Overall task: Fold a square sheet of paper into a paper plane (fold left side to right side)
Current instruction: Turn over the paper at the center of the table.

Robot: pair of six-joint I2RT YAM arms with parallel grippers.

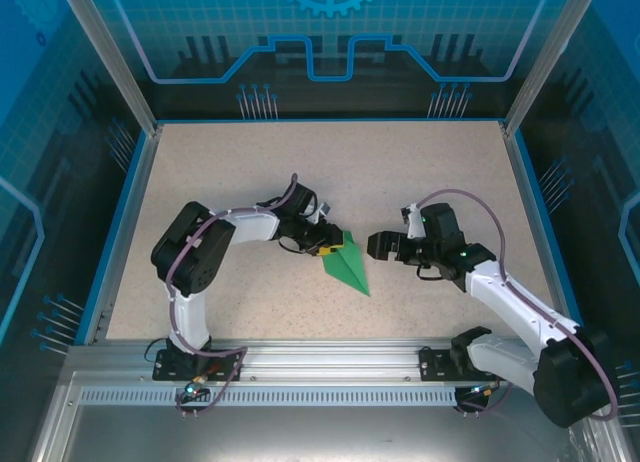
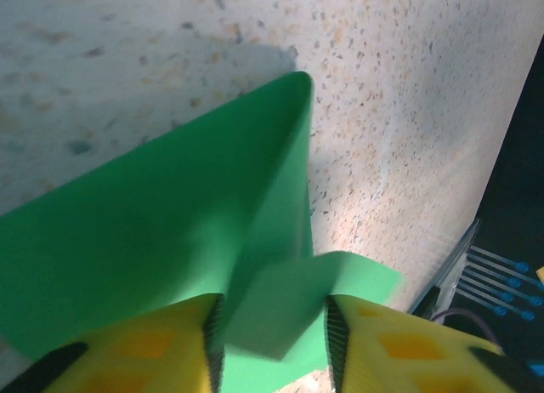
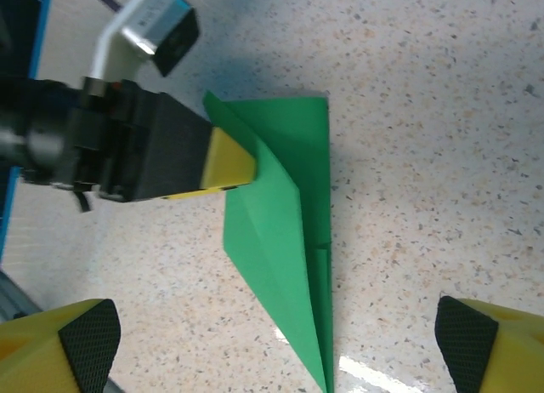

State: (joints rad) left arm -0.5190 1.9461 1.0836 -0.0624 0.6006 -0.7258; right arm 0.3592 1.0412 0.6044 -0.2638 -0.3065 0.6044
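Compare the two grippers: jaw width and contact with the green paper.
The left gripper has its jaws narrow; the right gripper has its jaws wide open. The left gripper has a fold of the paper plane between its fingers; the right gripper hangs clear of it, holding nothing. Both have yellow fingers with black pads.

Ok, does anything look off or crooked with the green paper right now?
Yes, the wide end of the paper plane. A loose flap sticks up, bent, between the fingers of the left gripper instead of lying folded flat, and that end seems lifted off the table. Nothing looks torn.
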